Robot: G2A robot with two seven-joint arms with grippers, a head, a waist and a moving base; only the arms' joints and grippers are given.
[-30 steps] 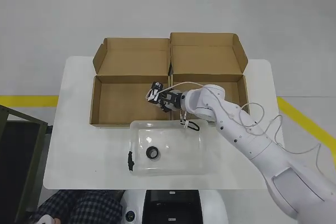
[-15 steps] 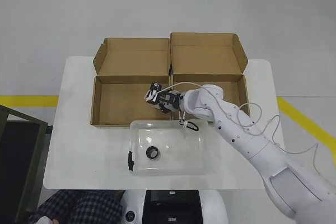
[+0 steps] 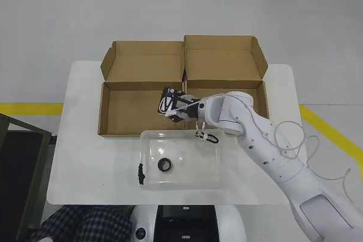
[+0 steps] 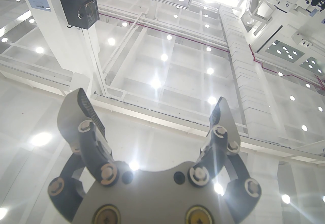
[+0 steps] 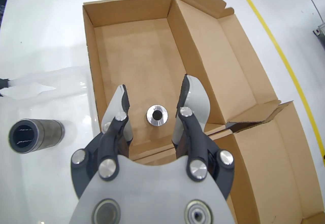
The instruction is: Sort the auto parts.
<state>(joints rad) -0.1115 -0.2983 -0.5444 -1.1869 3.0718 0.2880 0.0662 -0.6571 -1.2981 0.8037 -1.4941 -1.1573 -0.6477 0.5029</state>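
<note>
White table (image 3: 85, 157) carries a cardboard box (image 5: 142, 52); your right gripper (image 5: 155, 86) hangs over it, jaws apart, the silver bushing (image 5: 157, 115) resting on its floor. Lift straight up, clear of the walls, before heading for the bearing (image 5: 35, 132) in the clear tray (image 3: 146, 139).

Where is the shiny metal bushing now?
In the right wrist view, the bushing lies on the floor of the left cardboard box, under the open right gripper.

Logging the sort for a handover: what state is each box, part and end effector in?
Left brown cardboard box: open.
Right brown cardboard box: open.
Shiny silver metal sleeve: in left box, ungripped.
Grey metal cylinder: in clear plastic bin.
Right end effector: open.
Left end effector: open, empty.
</note>
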